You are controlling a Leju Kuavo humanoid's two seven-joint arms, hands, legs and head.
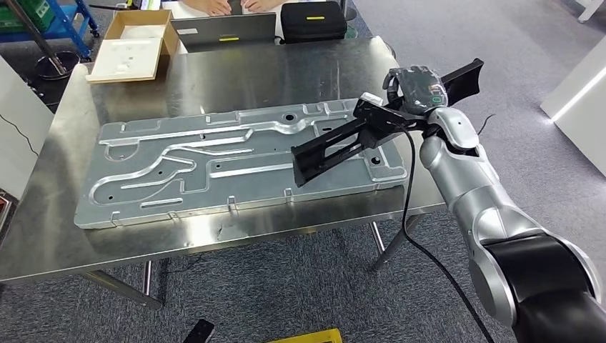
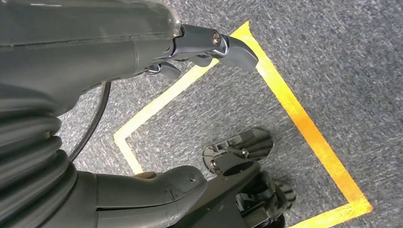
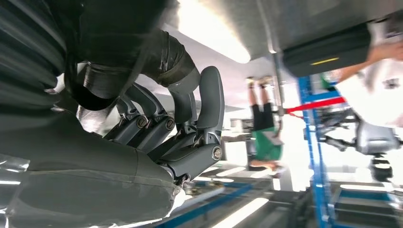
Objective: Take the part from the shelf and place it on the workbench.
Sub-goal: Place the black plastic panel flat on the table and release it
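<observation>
A long black bracket-like part [image 1: 336,146] is held in the right hand [image 1: 418,89] above the right end of a stainless-steel worktop [image 1: 214,71], its fingers [image 3: 190,128] seen curled closed around the dark piece in the right wrist view. The part slants down and leftward from the hand, its lower end hanging over the right portion of a large stamped grey metal panel [image 1: 179,171] that lies flat along the worktop; whether the part touches the panel cannot be told. The left hand [image 2: 157,71] is seen hanging over grey carpet marked with yellow floor tape [image 2: 304,118], its fingers partly curled and nothing held between them. At the far edge of the worktop an open cardboard box with a white insert [image 1: 132,46], a grey laptop [image 1: 225,30] and a black case [image 1: 313,20] are set side by side, and a person's hands [image 1: 236,6] rest beyond the laptop.
</observation>
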